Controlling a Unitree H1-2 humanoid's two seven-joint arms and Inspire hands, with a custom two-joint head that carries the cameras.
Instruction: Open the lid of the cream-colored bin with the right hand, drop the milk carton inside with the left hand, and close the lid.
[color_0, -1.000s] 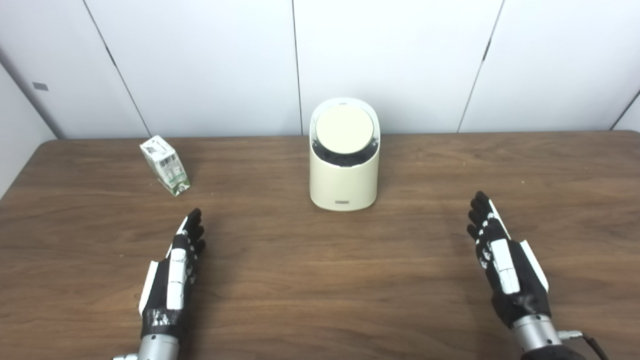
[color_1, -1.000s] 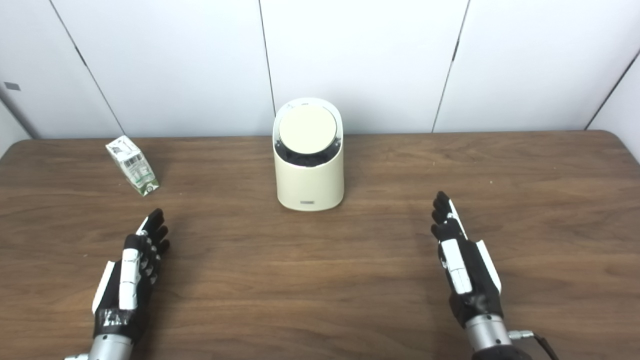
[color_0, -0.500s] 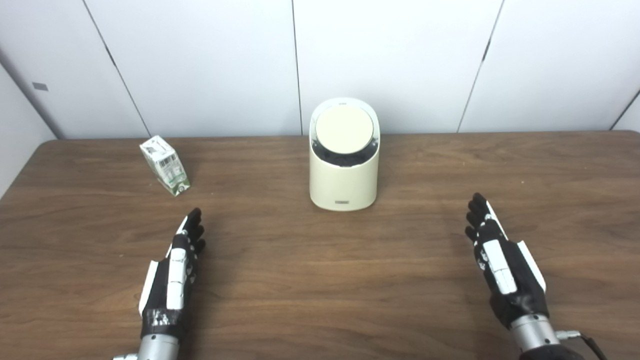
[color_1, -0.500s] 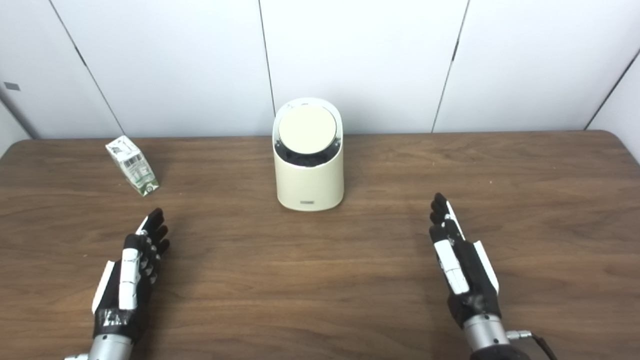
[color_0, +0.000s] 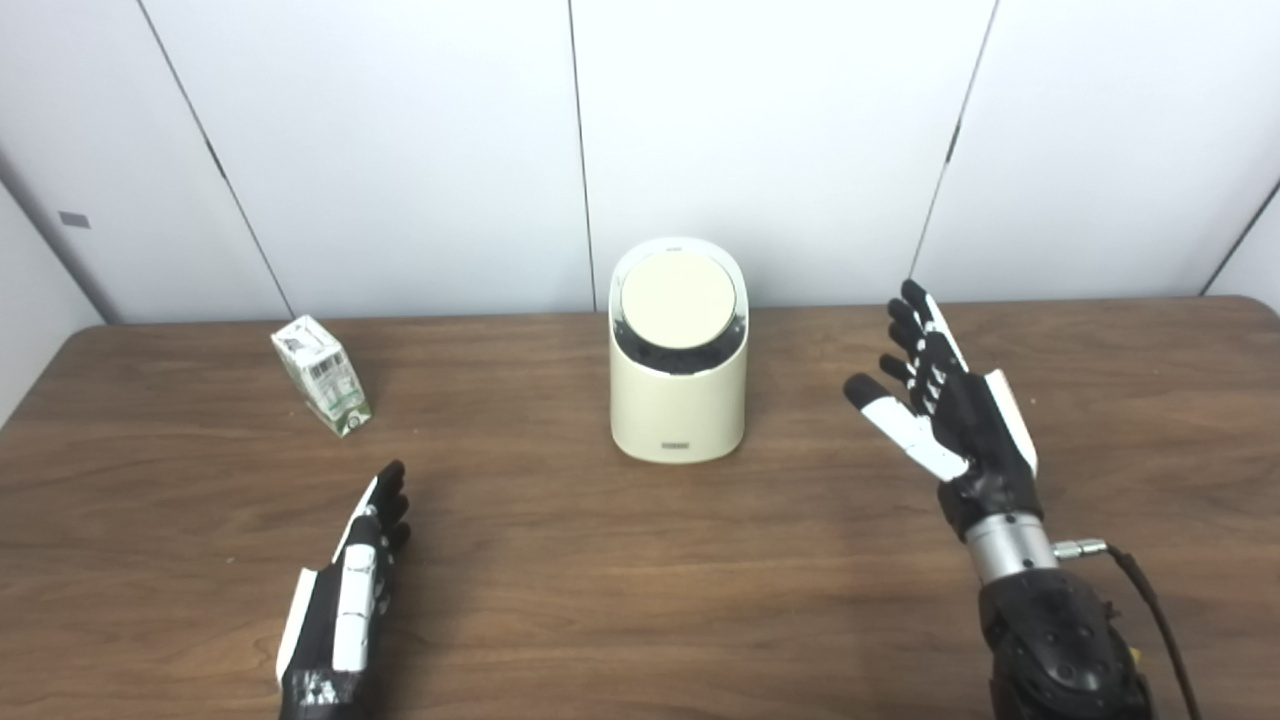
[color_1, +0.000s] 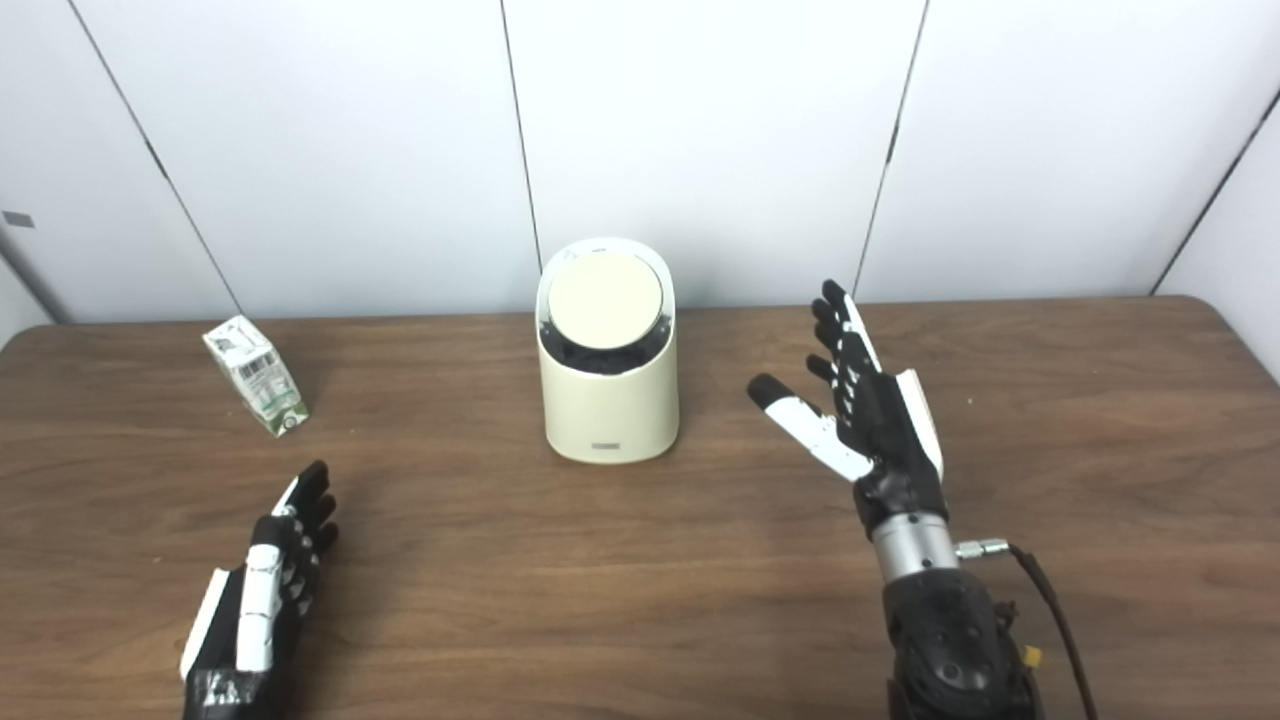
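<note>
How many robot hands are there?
2. The left hand is low over the table, near the front and below the milk carton. The right hand is raised, open, to the right of the cream bin.

Left robot hand (color_0: 340, 600): wrist cut off by the bottom edge. Bin (color_0: 679, 352), left of the right robot hand (color_0: 950, 410): interior hidden beneath its lid (color_0: 678, 300); front label too small to read. Milk carton (color_0: 321, 374), beyond the left robot hand: print illegible.

Cream bin (color_0: 679, 400) upright, lid (color_0: 678, 300) shut; milk carton (color_0: 321, 374) far left.
</note>
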